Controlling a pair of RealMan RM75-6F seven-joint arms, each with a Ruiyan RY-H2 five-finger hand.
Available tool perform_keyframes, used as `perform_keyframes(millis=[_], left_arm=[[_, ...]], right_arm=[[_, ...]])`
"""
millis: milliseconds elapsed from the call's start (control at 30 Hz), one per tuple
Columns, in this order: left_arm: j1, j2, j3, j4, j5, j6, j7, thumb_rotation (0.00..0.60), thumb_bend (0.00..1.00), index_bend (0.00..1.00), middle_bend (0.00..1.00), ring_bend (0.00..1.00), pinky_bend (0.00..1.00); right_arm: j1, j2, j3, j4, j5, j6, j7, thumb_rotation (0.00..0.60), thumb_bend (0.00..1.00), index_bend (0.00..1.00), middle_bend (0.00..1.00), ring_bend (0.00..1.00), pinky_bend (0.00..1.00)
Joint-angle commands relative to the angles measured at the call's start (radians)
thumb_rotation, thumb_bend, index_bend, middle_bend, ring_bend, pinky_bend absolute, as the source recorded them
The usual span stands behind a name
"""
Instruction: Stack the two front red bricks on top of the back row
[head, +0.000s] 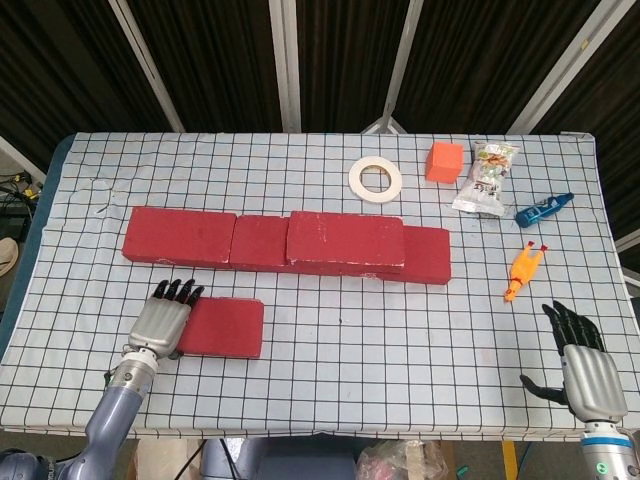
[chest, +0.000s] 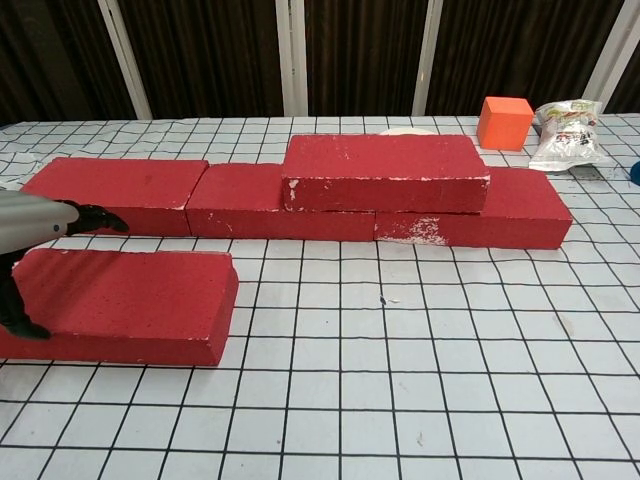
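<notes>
One red brick (head: 222, 326) (chest: 130, 300) lies flat at the front left. Behind it runs the back row of red bricks (head: 180, 236) (chest: 110, 190), with another red brick (head: 345, 240) (chest: 380, 170) stacked on its middle-right part. My left hand (head: 165, 320) (chest: 35, 222) covers the front brick's left end, fingers stretched over the top toward its far edge and thumb down by the front face. I cannot tell if it presses the brick. My right hand (head: 585, 365) hovers with fingers spread at the table's front right corner, holding nothing.
A tape roll (head: 375, 179), an orange cube (head: 444, 161) and a snack bag (head: 487, 177) sit at the back right. A blue toy (head: 543, 209) and a yellow rubber chicken (head: 523, 270) lie along the right side. The checked cloth ends just on the near side of both hands.
</notes>
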Motion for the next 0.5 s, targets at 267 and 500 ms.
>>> perform_keyframes(millis=[267,500], left_arm=[[-0.03,-0.025,0.022,0.04,-0.029,-0.003,-0.014,0.6,0.0,0.0,0.0,0.0,0.0],[-0.058,-0.041,0.033,0.059,-0.051,-0.004,-0.003,0.6,0.0,0.0,0.03,0.0,0.0]], right_arm=[[0.0,-0.004,0.007,0.001,0.01,-0.012,-0.006,0.6,0.18,0.03,0.0,0.0,0.0],[-0.001,-0.003,0.012,0.0,0.02,-0.018,-0.006,0.6,0.18,0.03,0.0,0.0,0.0]])
